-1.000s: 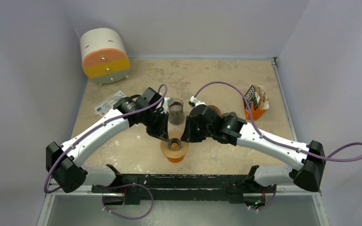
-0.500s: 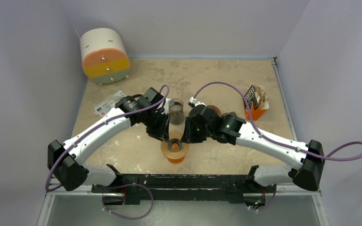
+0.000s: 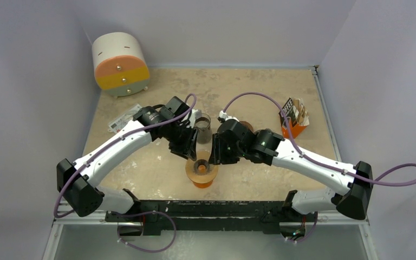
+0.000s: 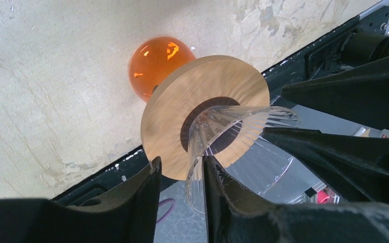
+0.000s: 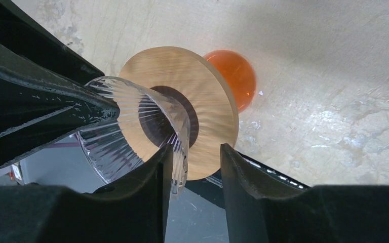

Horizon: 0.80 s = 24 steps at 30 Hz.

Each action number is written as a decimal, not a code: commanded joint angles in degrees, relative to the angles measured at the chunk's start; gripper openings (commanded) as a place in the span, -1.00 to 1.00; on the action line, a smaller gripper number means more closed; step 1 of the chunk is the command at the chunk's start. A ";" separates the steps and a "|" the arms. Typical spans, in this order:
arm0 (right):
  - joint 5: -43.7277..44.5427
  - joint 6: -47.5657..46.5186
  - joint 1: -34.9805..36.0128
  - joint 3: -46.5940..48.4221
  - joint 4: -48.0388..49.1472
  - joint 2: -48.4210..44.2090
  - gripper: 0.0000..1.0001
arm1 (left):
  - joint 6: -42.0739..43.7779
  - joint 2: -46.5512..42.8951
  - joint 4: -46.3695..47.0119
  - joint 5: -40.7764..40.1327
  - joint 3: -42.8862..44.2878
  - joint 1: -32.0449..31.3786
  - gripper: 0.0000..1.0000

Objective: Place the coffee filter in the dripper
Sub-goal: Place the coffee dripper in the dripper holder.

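Carton (image 3: 293,122) lettering, probably "COFFEE"; card (image 3: 120,123) print illegible

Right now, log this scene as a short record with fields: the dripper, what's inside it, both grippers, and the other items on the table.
dripper: clear ribbed cone in round wooden collar, above orange glass globe
inside cone: no paper visible
left gripper: open, fingers astride the cone's rim
right gripper: open, astride the opposite rim
behind dripper: dark-tinted glass beaker
far right: orange carton
far left: cream, orange and yellow small chest of drawers
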 commanded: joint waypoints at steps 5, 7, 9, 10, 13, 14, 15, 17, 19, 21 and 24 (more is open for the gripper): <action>4.89 -2.56 -0.04 6.21 -4.59 -0.62 0.01 | 1.88 1.19 -1.33 -1.11 5.52 -0.17 -0.22; 6.45 -3.62 -0.30 7.74 -6.22 -0.88 0.06 | 2.49 1.42 -2.32 -2.23 6.66 -0.15 -0.14; 8.32 -4.80 -0.47 9.20 -7.70 -1.36 0.10 | 3.07 1.62 -3.56 -3.38 7.91 -0.12 -0.09; 9.38 -5.49 -0.58 9.88 -8.50 -1.64 0.12 | 3.37 1.65 -4.14 -3.88 8.61 -0.14 -0.07; 12.98 -7.58 -0.91 12.05 -10.78 -2.57 0.16 | 3.99 1.63 -5.49 -5.05 10.70 -0.20 0.01; 14.19 -8.58 -1.00 12.83 -11.47 -2.85 0.17 | 4.18 1.65 -5.84 -5.28 11.42 -0.15 0.04; 15.38 -9.38 -1.09 13.57 -12.19 -3.17 0.17 | 4.35 1.63 -6.19 -5.50 12.24 -0.12 0.07; 17.88 -11.36 -1.38 15.35 -13.65 -3.66 0.18 | 4.73 1.65 -6.82 -5.84 13.91 -0.10 0.14; 20.91 -14.03 -1.75 16.93 -15.26 -4.27 0.20 | 5.14 1.66 -7.51 -6.48 15.65 -0.06 0.25; 24.13 -17.16 -2.40 18.60 -16.88 -4.76 0.22 | 5.57 1.61 -7.98 -7.59 17.52 -0.03 0.32; 28.43 -22.07 -3.90 20.45 -18.24 -5.49 0.23 | 6.32 1.22 -8.22 -9.64 19.07 -0.03 0.38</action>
